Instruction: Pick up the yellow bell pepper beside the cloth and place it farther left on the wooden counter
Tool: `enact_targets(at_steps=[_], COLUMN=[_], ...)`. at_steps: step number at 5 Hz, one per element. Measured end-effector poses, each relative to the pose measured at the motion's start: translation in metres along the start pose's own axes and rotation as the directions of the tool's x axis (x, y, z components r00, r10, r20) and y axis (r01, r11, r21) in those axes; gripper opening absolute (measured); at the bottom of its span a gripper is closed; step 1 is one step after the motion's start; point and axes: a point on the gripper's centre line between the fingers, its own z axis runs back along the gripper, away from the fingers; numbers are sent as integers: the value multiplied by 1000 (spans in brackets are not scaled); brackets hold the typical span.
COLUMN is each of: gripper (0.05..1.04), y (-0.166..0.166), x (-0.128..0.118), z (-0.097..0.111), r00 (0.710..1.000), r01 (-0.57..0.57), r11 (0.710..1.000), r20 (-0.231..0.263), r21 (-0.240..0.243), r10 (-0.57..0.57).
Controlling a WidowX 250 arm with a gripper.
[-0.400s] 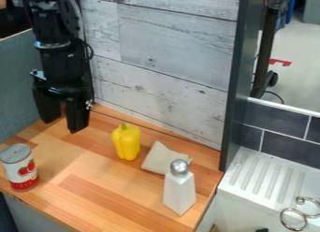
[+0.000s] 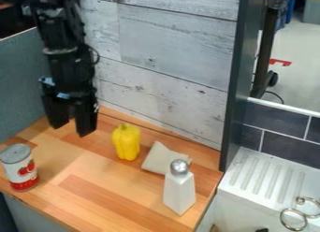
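Bright, diffuse light covers the worktop point(image 2: 94, 193), leaving soft, faint shadows. A small highlight glints on the silver cap point(image 2: 179, 167) near its right edge; the black arm point(image 2: 67, 67) sinks into deep darkness, its detail mostly lost.

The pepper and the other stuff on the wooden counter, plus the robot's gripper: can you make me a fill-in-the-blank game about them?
The pepper is the color ____.
Besides white, the can's label has the color ____.
The black gripper above the counter has its ____ fingers apart, one on each side.
Pepper, can, cloth and white shaker make ____ things on the counter.

Missing words: yellow; red; two; four.
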Motion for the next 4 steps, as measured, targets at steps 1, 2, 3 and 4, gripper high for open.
enact_targets(at_steps=[1,2,3,4], gripper=[1001,1001,1001,1001], y=[-14,-16,-13,-7], x=[21,31,40,52], z=[-1,-9,-21,-25], r00=[1000,1000,999,998], r01=[1,-18,-47,-63], r11=[1000,1000,999,998], r20=[6,4,-5,-1], r21=[7,11,8,20], r10=[-1,18,47,63])
